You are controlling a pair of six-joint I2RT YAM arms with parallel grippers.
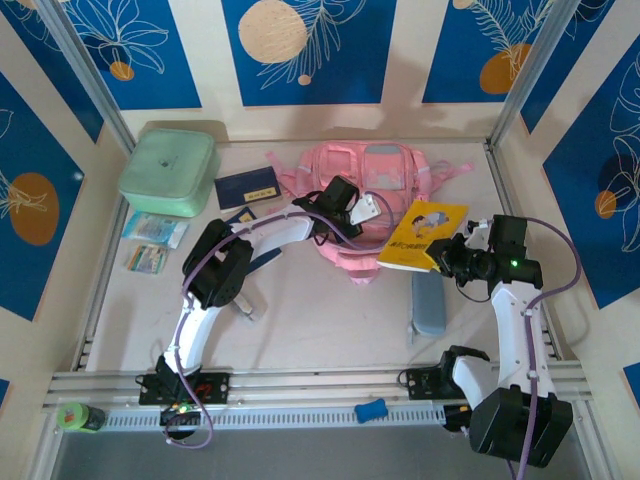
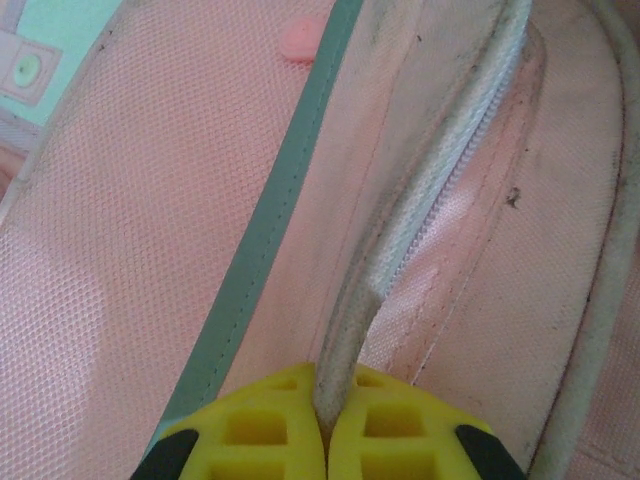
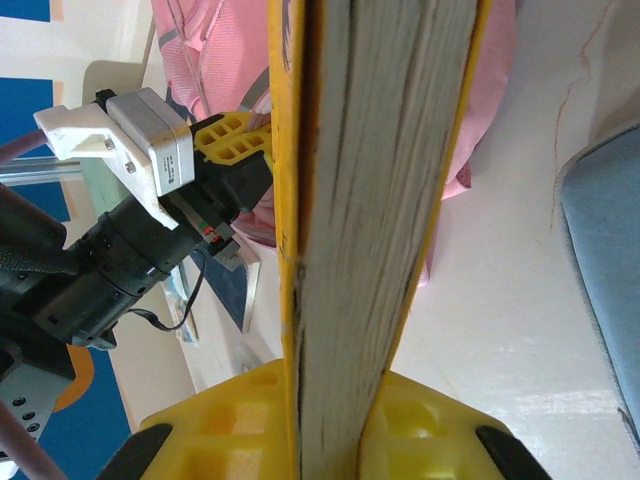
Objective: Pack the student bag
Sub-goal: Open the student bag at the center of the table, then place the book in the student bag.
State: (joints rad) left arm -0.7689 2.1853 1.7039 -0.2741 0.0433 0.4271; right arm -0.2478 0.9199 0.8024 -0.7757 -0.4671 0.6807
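Observation:
The pink student bag (image 1: 385, 170) lies at the back middle of the table. My left gripper (image 1: 358, 214) rests on its front and is shut on the whitish edge beside the zipper; in the left wrist view the yellow fingers (image 2: 250, 430) pinch that edge (image 2: 345, 340) against the pink fabric (image 2: 150, 250). My right gripper (image 1: 452, 256) is shut on a yellow book (image 1: 423, 236), held just right of the bag. Seen from the right wrist, the book (image 3: 380, 200) stands edge-on between my right gripper (image 3: 335, 420), with the bag (image 3: 215, 40) and the left gripper (image 3: 235, 140) behind it.
A mint-green square box (image 1: 170, 170) stands at the back left, with a dark blue notebook (image 1: 247, 190) beside it and two small packets (image 1: 155, 229) in front. A grey-blue pouch (image 1: 430, 303) lies near the right arm. A blue object (image 1: 370, 410) sits on the front rail.

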